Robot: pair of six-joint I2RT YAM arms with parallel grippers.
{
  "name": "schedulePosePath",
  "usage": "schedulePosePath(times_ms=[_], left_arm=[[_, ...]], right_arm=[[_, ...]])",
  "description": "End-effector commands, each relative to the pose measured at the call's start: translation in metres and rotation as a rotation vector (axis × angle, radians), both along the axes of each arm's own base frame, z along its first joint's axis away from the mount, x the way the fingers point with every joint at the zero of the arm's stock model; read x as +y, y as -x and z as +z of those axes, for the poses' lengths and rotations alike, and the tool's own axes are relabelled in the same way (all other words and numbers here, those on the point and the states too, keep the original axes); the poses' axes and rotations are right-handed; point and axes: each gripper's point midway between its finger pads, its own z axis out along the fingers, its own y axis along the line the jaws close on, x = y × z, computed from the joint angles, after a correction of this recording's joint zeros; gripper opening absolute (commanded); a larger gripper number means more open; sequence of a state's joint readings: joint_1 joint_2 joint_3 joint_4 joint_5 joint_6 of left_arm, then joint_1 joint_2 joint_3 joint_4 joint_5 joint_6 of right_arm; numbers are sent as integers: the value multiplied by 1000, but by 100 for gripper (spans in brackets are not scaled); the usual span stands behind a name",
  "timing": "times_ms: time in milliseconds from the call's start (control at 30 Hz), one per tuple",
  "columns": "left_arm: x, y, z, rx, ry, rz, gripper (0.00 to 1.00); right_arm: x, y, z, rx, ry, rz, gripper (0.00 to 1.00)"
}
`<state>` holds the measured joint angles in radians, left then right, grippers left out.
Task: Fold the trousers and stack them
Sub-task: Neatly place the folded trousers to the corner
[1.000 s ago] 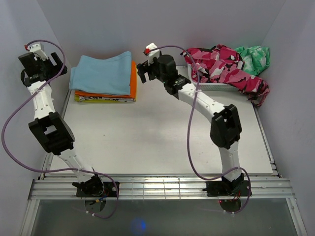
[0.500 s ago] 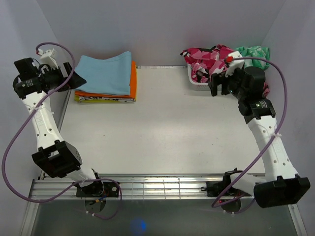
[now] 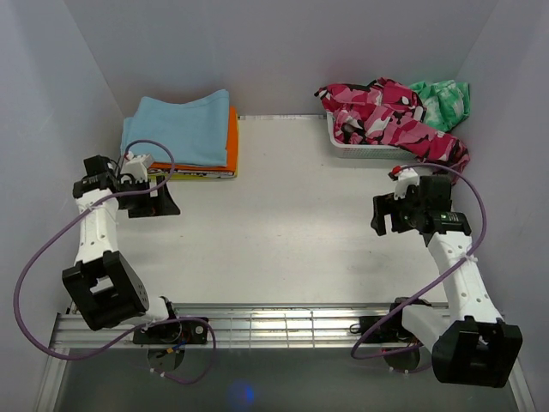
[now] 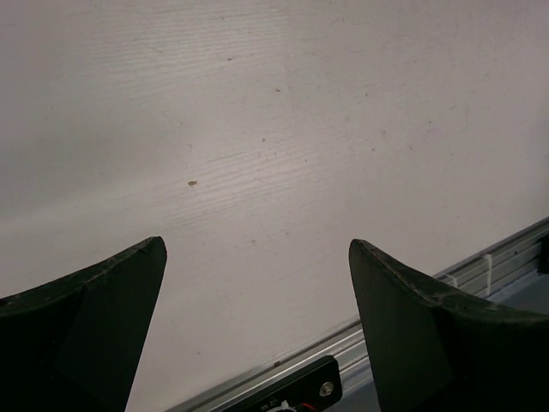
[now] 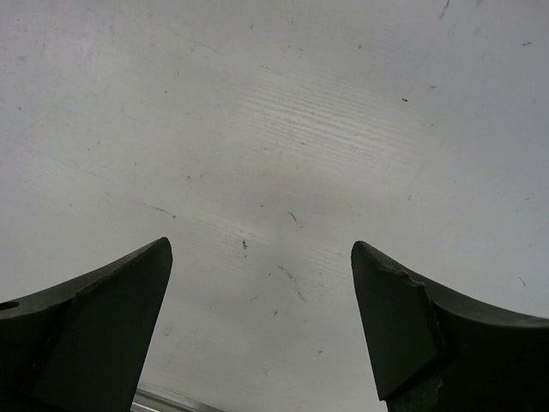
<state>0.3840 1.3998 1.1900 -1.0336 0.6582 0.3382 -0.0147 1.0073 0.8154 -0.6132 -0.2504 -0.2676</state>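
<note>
Looks close to finished. Finds the trousers [image 3: 176, 129] folded into a flat rectangle and resting on top of the orange folded garment [image 3: 231, 144] at the far left corner of the bench [image 3: 283, 223], above a thinner layer, possibly another cloth but too edge-on to name. Shows the left end effector [image 3: 161, 200] with jaws spread wide and nothing between them, over bare bench just in front of the stack and apart from it. Shows the right end effector [image 3: 383, 215] likewise wide open and empty, over the right side of the bench, nearer than the basket [image 3: 360, 149] holding the pink camouflage garment [image 3: 386, 116]. Leaves, on this reading, little to do for the trousers beyond perhaps squaring the top fold against the stack.
</note>
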Motion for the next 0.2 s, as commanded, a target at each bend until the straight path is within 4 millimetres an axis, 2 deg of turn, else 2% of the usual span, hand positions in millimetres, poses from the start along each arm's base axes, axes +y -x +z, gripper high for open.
schedulePosePath(times_ms=[0,100,167], left_arm=[[12,-10,11,-131,-110,-21,98],[7,-12,7,-134,-80,-28,98],[4,-17,12,-164,-62,-41,98]], right_arm=[[0,-4,18,-65,-30,10,90],[-2,2,19,-58,-26,20,90],[-8,4,21,-60,-2,7,90]])
